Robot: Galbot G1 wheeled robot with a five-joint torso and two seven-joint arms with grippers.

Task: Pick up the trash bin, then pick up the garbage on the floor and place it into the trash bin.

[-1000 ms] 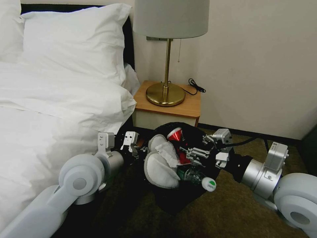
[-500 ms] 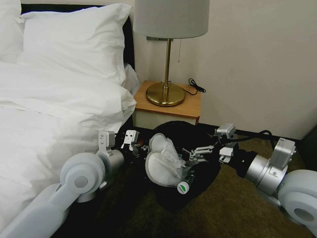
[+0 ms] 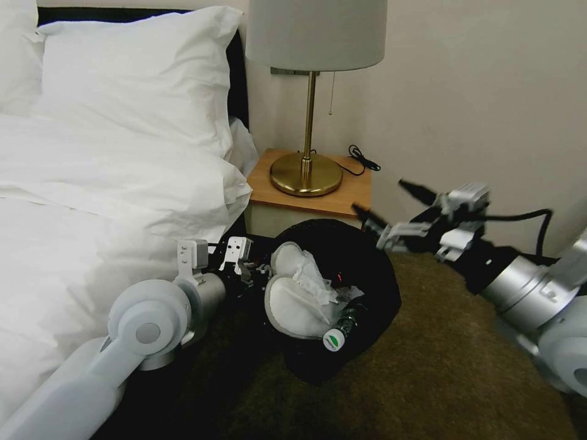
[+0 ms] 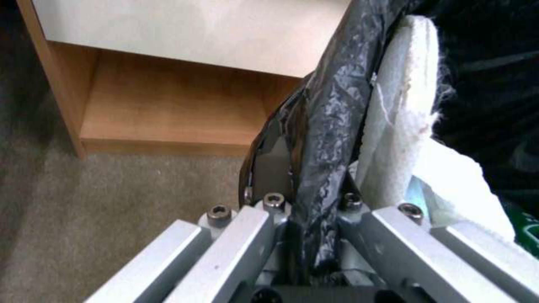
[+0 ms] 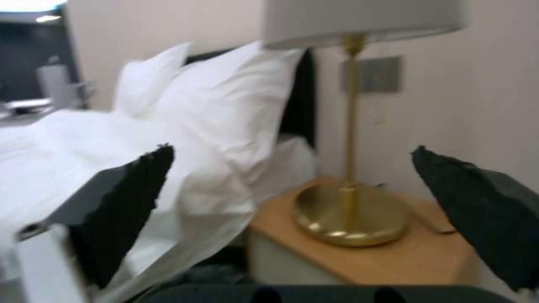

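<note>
Trash bin: round black mesh wastebasket (image 3: 373,293) with a black plastic liner, tipped toward the camera, held above the tan-brown short-pile carpet (image 3: 440,373), just in front of the wooden nightstand (image 3: 318,195).
Left gripper: left gripper (image 4: 306,210) low beside the white bed (image 3: 92,214), fingers pressed together on the bin's left rim, pinching rim and crinkled liner between them.
Right gripper: right gripper (image 3: 391,211) raised in the air above and to the right of the bin, touching nothing; black-tipped fingers (image 5: 129,198) spread wide, nothing between them, pointing toward the brass lamp with a grey shade (image 3: 309,165).
Bin contents: two white flat slippers (image 3: 293,299) standing on edge against the rim next to the left gripper, crumpled white tissue (image 3: 315,275) on top of them, small white-capped bottle (image 3: 339,330) lying with its cap at the front rim.
Carpet: bare in the patch around the bin.
</note>
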